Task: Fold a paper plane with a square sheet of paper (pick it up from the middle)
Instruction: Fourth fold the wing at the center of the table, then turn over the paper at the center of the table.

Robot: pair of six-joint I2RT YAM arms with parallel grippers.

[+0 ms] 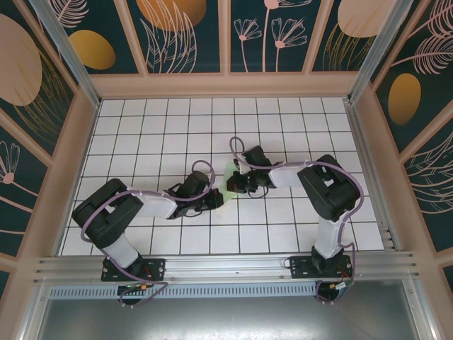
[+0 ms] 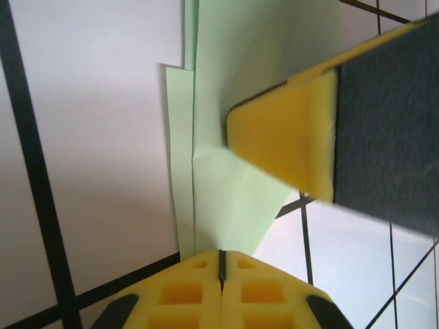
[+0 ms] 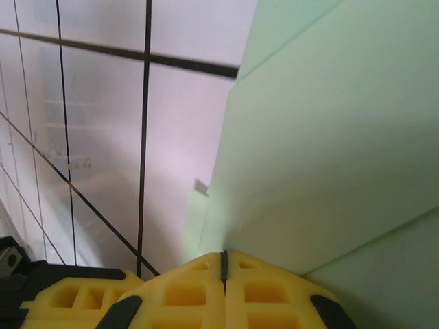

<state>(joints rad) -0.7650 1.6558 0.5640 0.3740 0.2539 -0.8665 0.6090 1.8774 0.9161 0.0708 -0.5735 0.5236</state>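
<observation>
Evidently you are mid-fold: the square sheet of paper [image 2: 226,103] is no longer a flat square. It lies at the centre of the table [image 1: 141,127] as a narrower, layered piece, with stepped edges down one side and a diagonal crease visible in the left wrist view. No pointed dart shape is evident, so I judge the task partly done, at a crease-setting stage.

The left gripper [image 2: 221,264] has its jaws together, tips at the lower corner of the paper. The right gripper [image 3: 223,264] is likewise closed, its tips against the edge of a folded layer. I cannot tell whether either has a ply nipped between its tips or is merely pressing on the paper.

From above, both arms reach inward, elbows out and low, wrists meeting nose to nose over the paper. In the left wrist view one right finger [image 2: 288,137] lies across the paper.

The next move calls for one gripper to pin the paper while the other runs along the crease, without dragging the layers out of line.
</observation>
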